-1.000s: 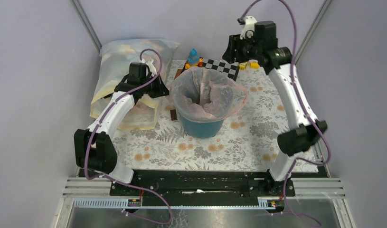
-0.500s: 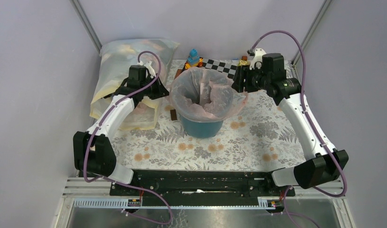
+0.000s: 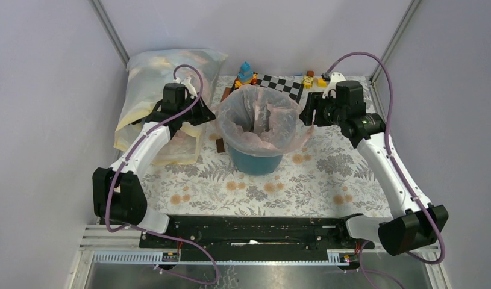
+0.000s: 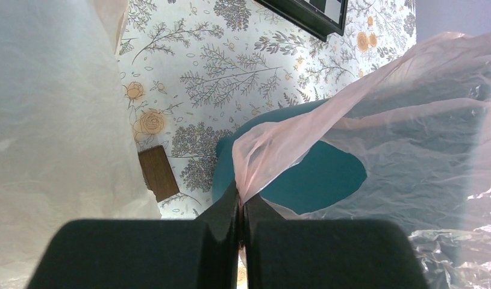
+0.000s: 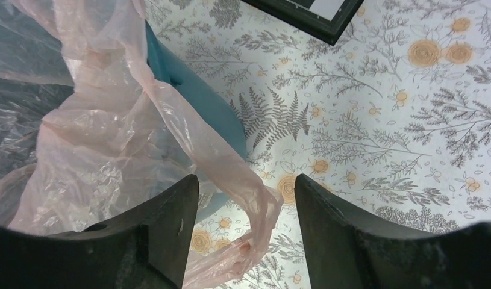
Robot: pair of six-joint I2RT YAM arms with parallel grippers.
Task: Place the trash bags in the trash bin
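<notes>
Pink trash bag (image 3: 262,118) lines trash bin (image 3: 258,163), left end effector (image 4: 240,206) pinching it (right end effector (image 5: 246,188) apart).

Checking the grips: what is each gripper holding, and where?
Left gripper pinches the bag at its rim. Right gripper is open, holding nothing.

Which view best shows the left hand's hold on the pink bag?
Left wrist: the left hand, shut, pinches the pink bag's edge beside the teal bin. The top view shows that hand at the rim, pinch hidden. The right wrist shows only the bag's other side.
</notes>
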